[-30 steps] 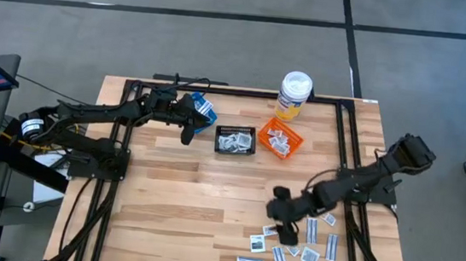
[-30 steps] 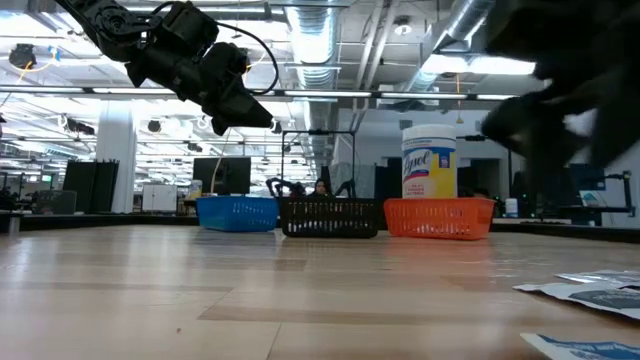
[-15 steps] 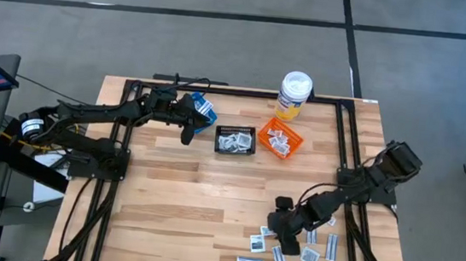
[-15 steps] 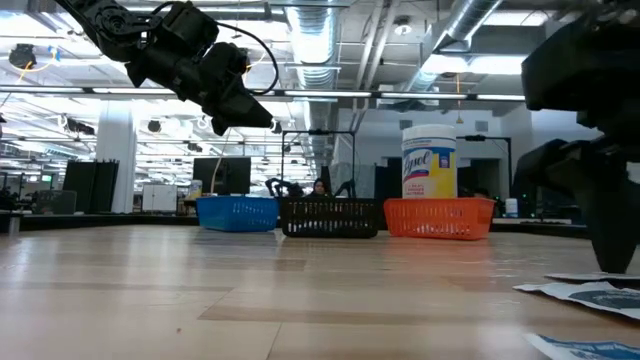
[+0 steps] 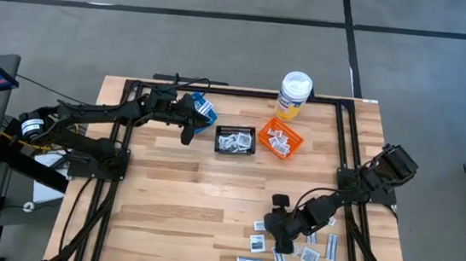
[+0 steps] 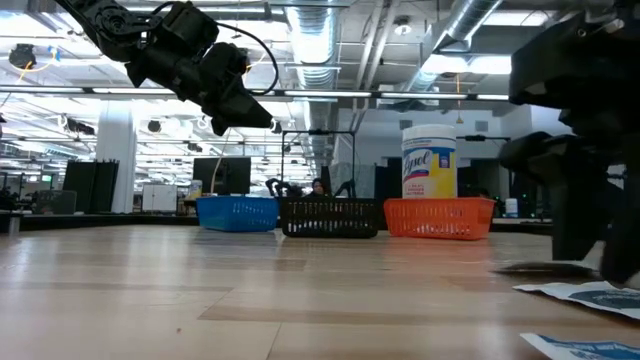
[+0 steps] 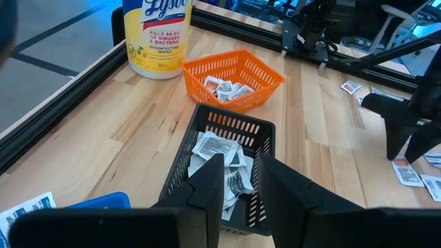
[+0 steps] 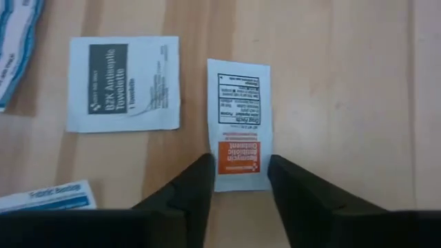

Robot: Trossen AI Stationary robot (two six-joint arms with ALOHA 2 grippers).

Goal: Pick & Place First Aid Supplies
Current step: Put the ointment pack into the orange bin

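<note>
The first aid supplies, small flat white packets [image 5: 312,241], lie scattered on the wood table at the front right. My right gripper [image 5: 278,236] points steeply down over them. In the right wrist view its fingers [image 8: 200,176] stand on either side of a white packet with an orange band [image 8: 241,124] that lies flat on the table. My left gripper [image 5: 187,133] hangs open in the air at the far left, above and beside the black basket [image 7: 234,116], with nothing between its fingers. My right gripper stands astride the packet's orange end [image 8: 241,162], fingers coming from above and lying along the packet's two long edges. I cannot tell whether the fingers touch it. The packet lies flat on the table.
An antiseptic towelette packet [image 8: 124,83] and a bandage strip [image 8: 45,196] lie close to the right gripper. The blue basket [image 5: 203,108], the black basket [image 5: 236,140] and the orange basket [image 5: 281,140] stand in a row at the back, with a tall white bottle [image 5: 294,93] behind.
My right gripper has come down onto the scattered packets, going a little toward the table's near edge and tipping more steeply downward. A packet at the gripper has shifted a little to the left; the other packets lie as before.
</note>
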